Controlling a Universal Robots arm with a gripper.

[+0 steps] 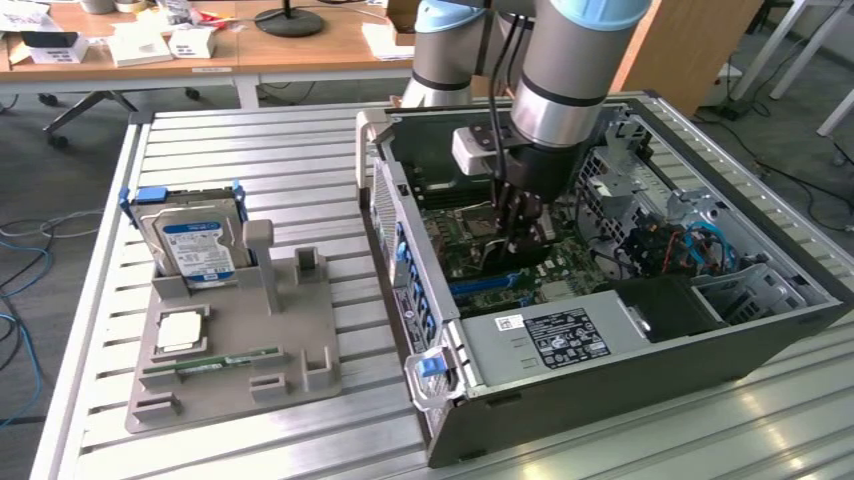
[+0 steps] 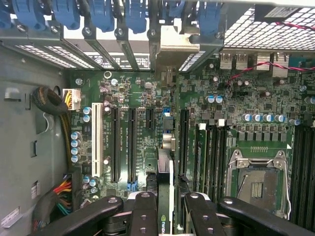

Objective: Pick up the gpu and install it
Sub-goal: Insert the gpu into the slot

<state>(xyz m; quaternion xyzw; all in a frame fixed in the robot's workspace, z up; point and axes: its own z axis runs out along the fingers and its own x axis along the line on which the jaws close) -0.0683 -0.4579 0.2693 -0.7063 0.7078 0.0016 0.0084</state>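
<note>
Gripper: the gripper (image 2: 170,211) points straight down inside the open computer case (image 1: 641,380), and its black fingers (image 2: 145,211) are clamped on a thin card.
Arm: the arm (image 1: 574,60) drops nearly vertical into the case through its open side, with the last joint just above the case's rim.
Gpu: the gpu (image 2: 165,194) is held edge-on between the fingers inside the case, with its silver bracket toward the case's rear slot wall. Whether its lower edge touches a slot cannot be told.
Motherboard: the motherboard (image 2: 147,98) lies flat on the case's floor, directly under the card. Its long black expansion slots (image 2: 132,142) run beside the card's line.
CPU socket: the CPU socket (image 2: 258,184) sits on the same board inside the case, uncovered and framed in metal.
Power supply: the power supply (image 1: 561,335) is a grey labelled box at the case's near end.
Holder: the grey holder (image 1: 227,390) lies outside the case, on the exterior view's left. It carries a hard drive (image 1: 196,245) standing upright and a green memory stick (image 1: 214,362) standing on its long edge.
Table: the slatted metal table (image 1: 240,160) is under the case and holder.
</note>
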